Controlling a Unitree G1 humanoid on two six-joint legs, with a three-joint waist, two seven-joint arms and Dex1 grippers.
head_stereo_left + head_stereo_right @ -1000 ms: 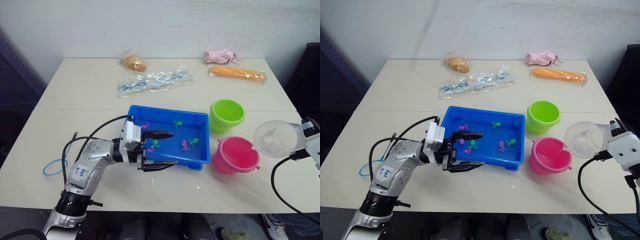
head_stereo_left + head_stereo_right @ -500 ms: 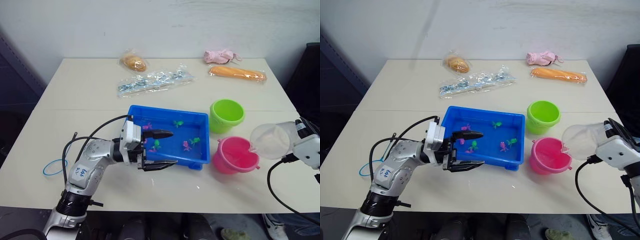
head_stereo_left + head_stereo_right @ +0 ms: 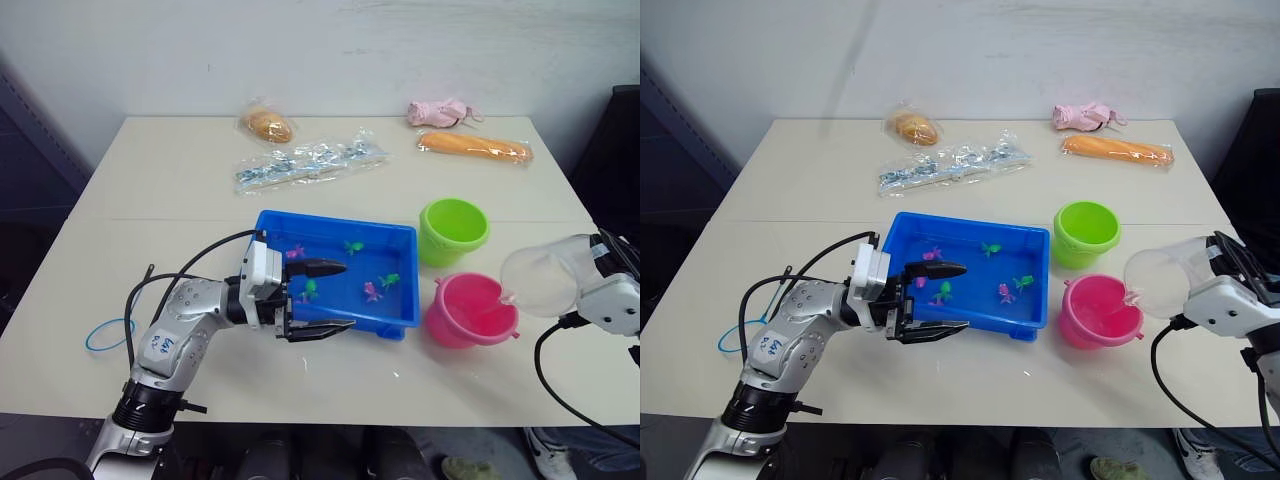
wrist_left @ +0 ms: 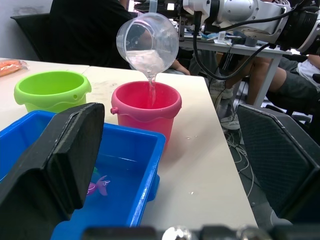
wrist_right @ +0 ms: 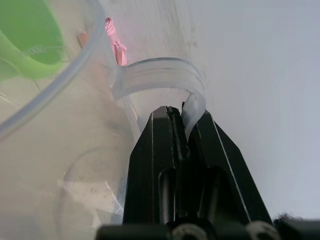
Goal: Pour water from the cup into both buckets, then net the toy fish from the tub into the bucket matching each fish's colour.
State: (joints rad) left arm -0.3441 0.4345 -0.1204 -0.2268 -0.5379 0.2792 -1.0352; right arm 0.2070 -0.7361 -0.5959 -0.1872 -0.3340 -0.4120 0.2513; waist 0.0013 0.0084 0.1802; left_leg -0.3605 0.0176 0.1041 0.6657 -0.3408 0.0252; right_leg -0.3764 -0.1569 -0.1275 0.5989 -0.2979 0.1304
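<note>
My right gripper (image 5: 182, 117) is shut on the handle of the clear cup (image 3: 545, 280). The cup is tipped over the pink bucket (image 3: 470, 310), and a thin stream of water falls from its spout (image 4: 150, 82) into that bucket. The lime green bucket (image 3: 453, 230) stands just behind the pink one. The blue tub (image 3: 340, 222) holds water with several pink and green toy fish (image 3: 371, 291). My left gripper (image 3: 345, 296) is open, its fingers hovering over the tub's front-left part, holding nothing. The net (image 3: 108, 335) lies on the table to the left of my left arm.
At the back of the table lie a bagged bread roll (image 3: 267, 125), a clear packet (image 3: 310, 162), a pink soft item (image 3: 440, 112) and a long orange packet (image 3: 475, 147). Beyond the table's right edge, the left wrist view shows seated people's legs (image 4: 235, 75) and cables.
The right wrist has drawn slightly toward the pink bucket and tipped the cup a bit more. The fish have drifted a little. My left gripper has stayed put.
</note>
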